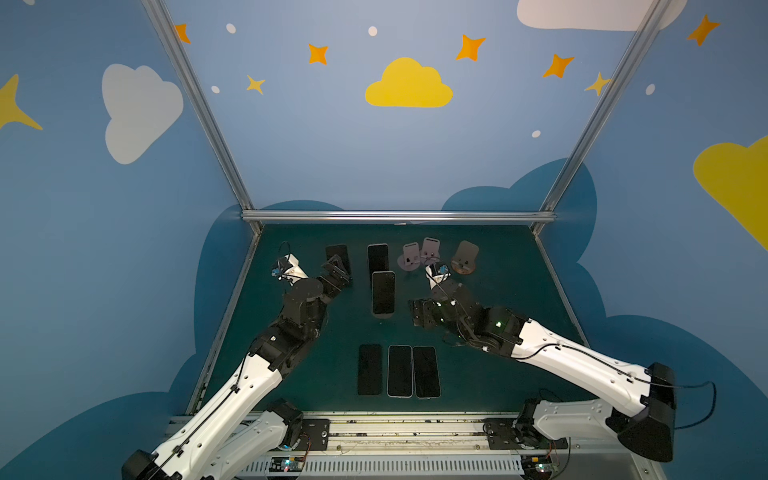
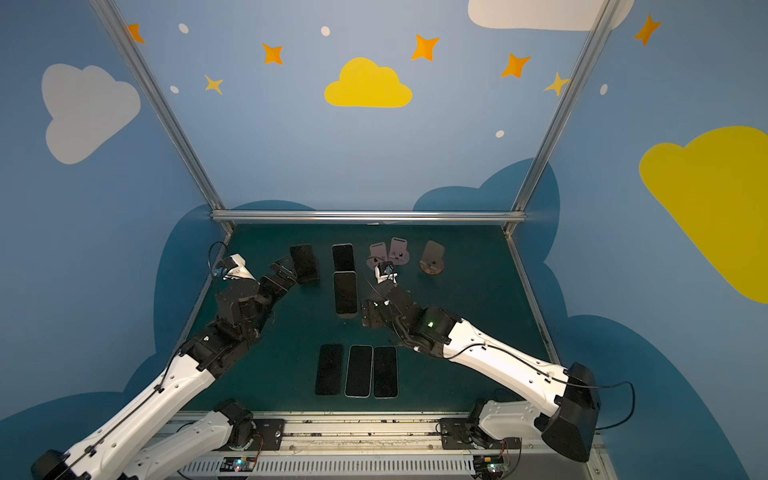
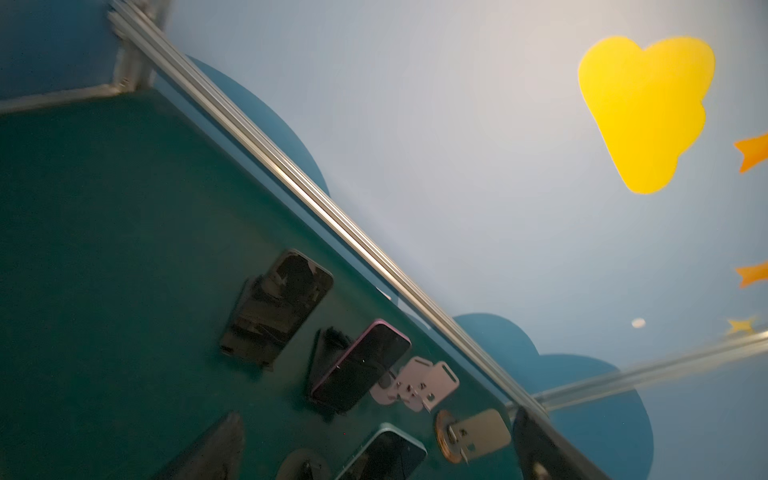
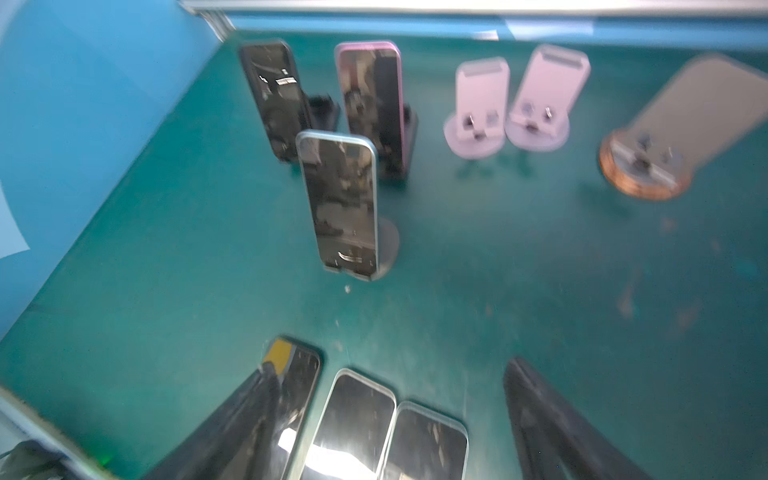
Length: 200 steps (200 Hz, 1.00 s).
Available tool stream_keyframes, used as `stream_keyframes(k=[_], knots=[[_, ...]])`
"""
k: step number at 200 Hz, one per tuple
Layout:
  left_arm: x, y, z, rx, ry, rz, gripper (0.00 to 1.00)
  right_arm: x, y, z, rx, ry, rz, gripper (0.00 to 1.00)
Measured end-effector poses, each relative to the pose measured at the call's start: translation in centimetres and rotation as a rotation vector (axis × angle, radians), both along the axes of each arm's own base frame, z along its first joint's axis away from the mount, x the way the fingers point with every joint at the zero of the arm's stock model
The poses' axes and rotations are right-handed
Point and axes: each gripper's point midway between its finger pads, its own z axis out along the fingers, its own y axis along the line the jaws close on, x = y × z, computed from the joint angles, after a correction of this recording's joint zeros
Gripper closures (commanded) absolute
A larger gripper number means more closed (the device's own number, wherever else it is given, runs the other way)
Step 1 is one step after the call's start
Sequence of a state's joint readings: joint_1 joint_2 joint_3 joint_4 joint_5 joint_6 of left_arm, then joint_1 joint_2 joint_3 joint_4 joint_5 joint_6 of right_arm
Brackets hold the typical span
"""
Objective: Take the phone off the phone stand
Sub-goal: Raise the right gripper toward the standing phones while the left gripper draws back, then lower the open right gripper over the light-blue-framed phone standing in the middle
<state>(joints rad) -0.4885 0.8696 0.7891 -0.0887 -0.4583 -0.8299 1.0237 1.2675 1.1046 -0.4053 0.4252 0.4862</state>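
1. Black glass fronts mark all three standing phones; each leans back, upright, in its own stand at the far side of the green table (image 1: 498,332).
2. The black phone (image 1: 336,250) stands farthest left. Its frame is dark, and its screen shows only reflections in the right wrist view (image 4: 276,95).
3. The pink-edged phone (image 4: 372,104) stands just beside it on a black stand (image 4: 411,124).
4. The blue-edged phone (image 4: 338,203) stands in front of the pink one, on a grey round-based stand (image 4: 388,245).
5. The left gripper (image 1: 336,269) has its jaws spread wide. It is close to the black phone but not around it, and it holds nothing.
6. The right gripper (image 1: 415,313) is to the right of the blue-edged phone. Its fingers (image 4: 548,424) stand apart with nothing clamped between them.
7. Three flat phones (image 1: 400,371) lie side by side on the near part of the table.
8. Two lilac stands (image 1: 411,257) and a copper-based stand (image 1: 464,257) stand bare at far right.
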Motion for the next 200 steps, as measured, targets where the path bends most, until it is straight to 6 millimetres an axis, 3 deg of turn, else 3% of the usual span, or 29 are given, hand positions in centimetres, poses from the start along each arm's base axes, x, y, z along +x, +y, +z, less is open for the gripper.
stream_keyframes(k=[47,105,145,200], knots=[[0.5,3.9,-1.4,-0.033,0.036,0.152,0.00,2.8,4.8,2.6,0.020,-0.111,0.060,0.11],[0.6,4.4,-1.8,-0.046,0.047,0.165,0.00,6.0,8.6,2.8,0.013,-0.142,0.025,0.10],[0.6,4.1,-1.8,-0.054,0.049,0.144,0.00,8.5,9.9,1.0,-0.018,-0.115,-0.072,0.09],[0.7,3.5,-1.9,-0.066,0.054,0.112,0.00,10.1,9.3,-2.5,-0.048,-0.036,-0.134,0.08]])
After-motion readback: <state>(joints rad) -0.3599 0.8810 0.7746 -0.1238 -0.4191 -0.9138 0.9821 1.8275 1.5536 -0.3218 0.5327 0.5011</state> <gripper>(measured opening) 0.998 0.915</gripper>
